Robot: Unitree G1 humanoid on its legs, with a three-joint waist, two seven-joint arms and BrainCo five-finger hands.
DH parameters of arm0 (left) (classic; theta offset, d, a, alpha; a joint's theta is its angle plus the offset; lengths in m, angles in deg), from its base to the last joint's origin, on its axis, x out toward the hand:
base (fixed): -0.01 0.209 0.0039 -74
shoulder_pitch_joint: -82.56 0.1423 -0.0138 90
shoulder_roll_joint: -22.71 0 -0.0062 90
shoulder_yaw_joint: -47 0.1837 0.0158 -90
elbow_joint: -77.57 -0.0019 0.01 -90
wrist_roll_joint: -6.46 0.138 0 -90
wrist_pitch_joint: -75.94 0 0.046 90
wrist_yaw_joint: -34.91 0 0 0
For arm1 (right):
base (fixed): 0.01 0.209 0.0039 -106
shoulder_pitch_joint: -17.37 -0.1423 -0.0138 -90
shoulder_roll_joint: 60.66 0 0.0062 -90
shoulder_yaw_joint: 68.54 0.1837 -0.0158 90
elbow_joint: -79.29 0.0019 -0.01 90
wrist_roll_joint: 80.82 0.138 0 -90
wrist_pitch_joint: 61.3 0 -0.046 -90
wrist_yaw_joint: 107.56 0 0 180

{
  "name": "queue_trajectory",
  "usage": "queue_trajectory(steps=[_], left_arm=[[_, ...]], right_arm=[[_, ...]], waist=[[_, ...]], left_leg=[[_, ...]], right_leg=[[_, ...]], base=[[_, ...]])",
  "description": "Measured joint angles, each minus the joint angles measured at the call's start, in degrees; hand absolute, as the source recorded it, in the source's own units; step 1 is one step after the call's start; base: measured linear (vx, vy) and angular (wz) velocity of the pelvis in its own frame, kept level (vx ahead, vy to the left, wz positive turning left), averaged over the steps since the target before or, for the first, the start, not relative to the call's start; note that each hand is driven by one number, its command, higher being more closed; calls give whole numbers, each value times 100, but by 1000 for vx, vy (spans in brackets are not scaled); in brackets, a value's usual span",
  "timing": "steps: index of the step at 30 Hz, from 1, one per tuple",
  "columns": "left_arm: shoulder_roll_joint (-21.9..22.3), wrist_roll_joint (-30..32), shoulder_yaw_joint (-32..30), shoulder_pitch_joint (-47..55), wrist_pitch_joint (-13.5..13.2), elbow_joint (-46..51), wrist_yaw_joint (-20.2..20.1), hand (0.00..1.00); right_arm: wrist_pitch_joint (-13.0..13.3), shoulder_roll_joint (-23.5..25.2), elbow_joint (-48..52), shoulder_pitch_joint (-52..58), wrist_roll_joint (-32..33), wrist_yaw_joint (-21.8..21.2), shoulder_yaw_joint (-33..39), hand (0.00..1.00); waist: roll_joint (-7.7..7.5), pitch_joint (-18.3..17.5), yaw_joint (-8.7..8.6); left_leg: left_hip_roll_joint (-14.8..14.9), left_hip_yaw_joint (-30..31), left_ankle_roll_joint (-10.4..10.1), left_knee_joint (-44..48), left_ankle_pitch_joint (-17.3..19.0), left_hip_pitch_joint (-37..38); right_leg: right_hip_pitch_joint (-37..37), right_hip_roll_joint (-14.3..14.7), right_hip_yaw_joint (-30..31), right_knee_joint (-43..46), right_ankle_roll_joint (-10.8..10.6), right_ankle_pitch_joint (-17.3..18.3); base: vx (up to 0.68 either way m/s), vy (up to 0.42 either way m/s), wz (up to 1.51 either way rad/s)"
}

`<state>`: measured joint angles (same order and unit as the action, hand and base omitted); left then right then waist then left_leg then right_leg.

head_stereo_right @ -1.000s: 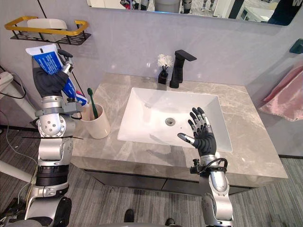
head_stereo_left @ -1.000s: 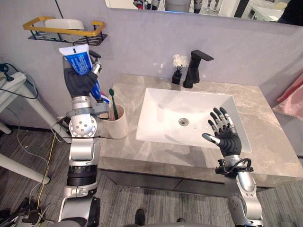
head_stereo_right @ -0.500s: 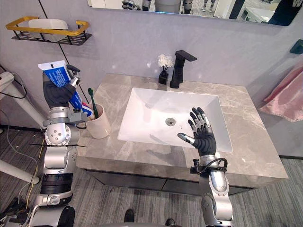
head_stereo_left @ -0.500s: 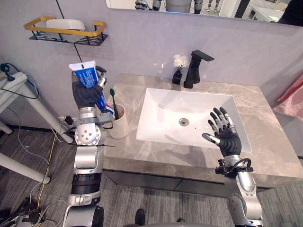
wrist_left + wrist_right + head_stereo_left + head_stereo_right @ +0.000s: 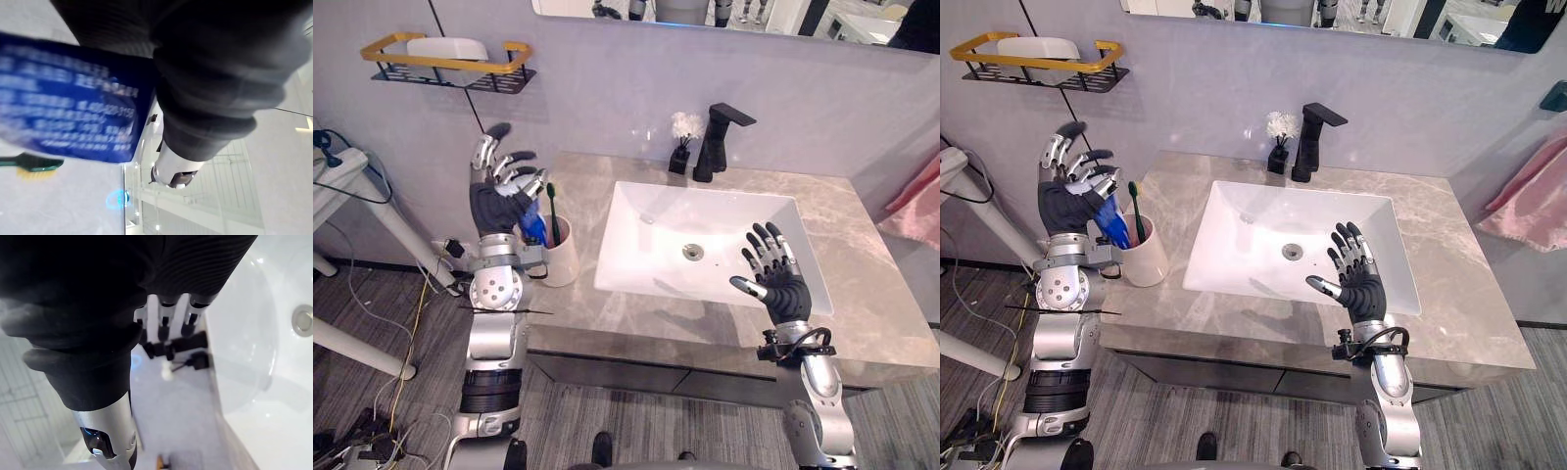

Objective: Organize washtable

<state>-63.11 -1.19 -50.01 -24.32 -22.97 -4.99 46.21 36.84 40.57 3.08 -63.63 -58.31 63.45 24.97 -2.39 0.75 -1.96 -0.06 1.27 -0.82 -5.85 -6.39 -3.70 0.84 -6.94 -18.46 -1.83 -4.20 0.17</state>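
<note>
Overhead, a mirror (image 5: 724, 15) ran along the wall above the grey marble washtable (image 5: 862, 264), whose white rectangular sink (image 5: 651, 245) sat in the middle. An angular black faucet (image 5: 717, 142) stood behind the sink, with a small black vase of white flowers (image 5: 682, 142) just beside it. A black wire wall shelf with a gold rail (image 5: 382, 44) hung high to the left and carried a white soap dish (image 5: 447, 47); a pink towel (image 5: 915, 206) hung at the far right.

At the washtable's left end stood a cream cup (image 5: 560, 259) holding a green toothbrush (image 5: 551, 211) and a blue toothpaste tube (image 5: 1113, 223), both upright. Nothing stood between the cup and the sink.

The left hand (image 5: 496, 201) hovered just behind and above the cup with its fingers partly open and still bent; the tube stood in front of its palm, and I could not tell whether they touched. The right hand (image 5: 781, 289) hung over the sink's front right part, fingers straight and fanned, holding nothing.

A second before, the left hand had gripped the tube up near the shelf; since then the tube had come down into the cup and the fingers had let go. The right hand had not moved.
</note>
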Motion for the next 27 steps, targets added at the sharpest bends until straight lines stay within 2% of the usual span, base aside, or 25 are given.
queue_trajectory(steps=[13, 17, 21, 25, 27], left_arm=[[-28, -1, 0, -8, -2, 0, 0, 0], [-274, -19, -61, -89, 1, 71, 15, 0], [-744, -76, -658, -231, -64, 932, 49, 0], [-989, -195, -1380, -247, -316, 1564, 155, 0], [-1086, -295, -1742, -68, -432, 1778, 169, 0]], right_arm=[[0, 0, 0, -5, 7, 0, 0, 0], [0, -2, 0, -11, 22, -1, -3, 0], [0, -8, 0, -9, 54, -8, 1, 0], [-1, -8, 1, -6, 57, -136, 16, 0], [-15, -6, 2, -5, 57, -151, 18, 0]], waist=[[5, 8, -3], [15, 14, 4], [35, 27, 79], [78, 51, 274], [96, 55, 303]], left_leg=[[6, -17, -2, 0, 2, 6], [8, -17, -5, 0, 4, 9], [6, 4, -23, 0, 17, 17], [-1, 30, -27, -2, 29, 55], [-7, 54, -27, -2, 29, 53]], right_leg=[[5, 7, 16, -18, 0, -1], [11, 10, 16, -18, 1, -1], [34, 9, -5, -18, 2, 1], [89, 6, -35, -26, 31, 26], [102, 3, -56, -26, 34, 31]], base=[[0, 0, 0], [0, 0, 0], [0, 0, 2], [0, 0, 5], [0, 0, 6]])
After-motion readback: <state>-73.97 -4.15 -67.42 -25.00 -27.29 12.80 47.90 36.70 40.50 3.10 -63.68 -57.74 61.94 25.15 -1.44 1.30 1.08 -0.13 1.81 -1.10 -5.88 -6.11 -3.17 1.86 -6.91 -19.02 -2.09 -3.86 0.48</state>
